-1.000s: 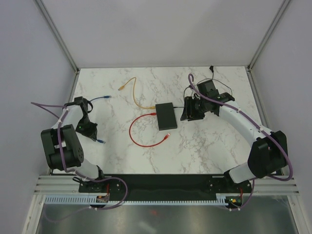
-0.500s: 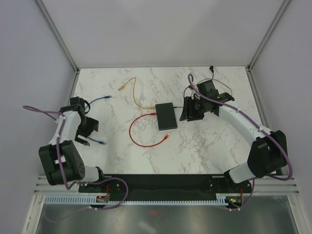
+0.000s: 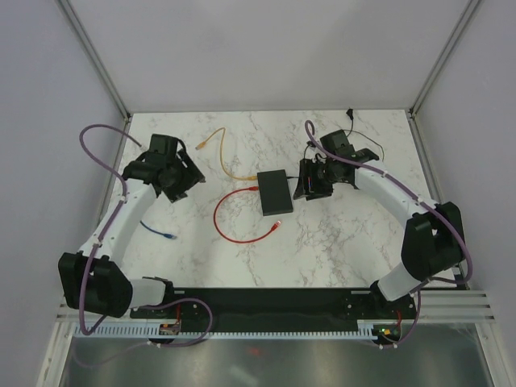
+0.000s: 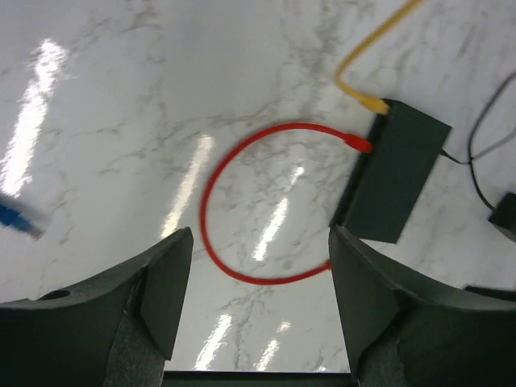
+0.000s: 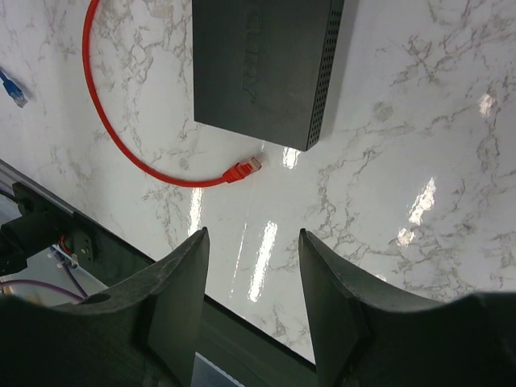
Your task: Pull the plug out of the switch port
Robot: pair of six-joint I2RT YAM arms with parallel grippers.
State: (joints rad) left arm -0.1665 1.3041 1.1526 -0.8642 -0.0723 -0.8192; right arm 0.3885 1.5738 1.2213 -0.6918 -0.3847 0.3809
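The dark switch (image 3: 274, 192) lies flat at mid-table. A yellow plug (image 4: 372, 102) and a red plug (image 4: 359, 143) sit in ports on its left side. The red cable (image 3: 226, 228) loops round to a loose end (image 5: 244, 169) near the switch's front. My left gripper (image 3: 185, 173) hovers open to the left of the switch, and in its wrist view the left gripper (image 4: 260, 298) has the red cable's loop on the table between its fingers. Just right of the switch is my right gripper (image 3: 309, 187), open and empty; the right wrist view shows the right gripper (image 5: 250, 282) above the marble.
A loose blue cable (image 3: 158, 232) lies on the table at the front left. The yellow cable (image 3: 219, 153) runs back-left from the switch. A thin black wire (image 4: 484, 137) leaves the switch's right side toward the back right corner. Frame posts and walls border the table.
My left gripper opened, left the blue cable at the front left, and swung back and right toward the switch. The right gripper edged slightly left.
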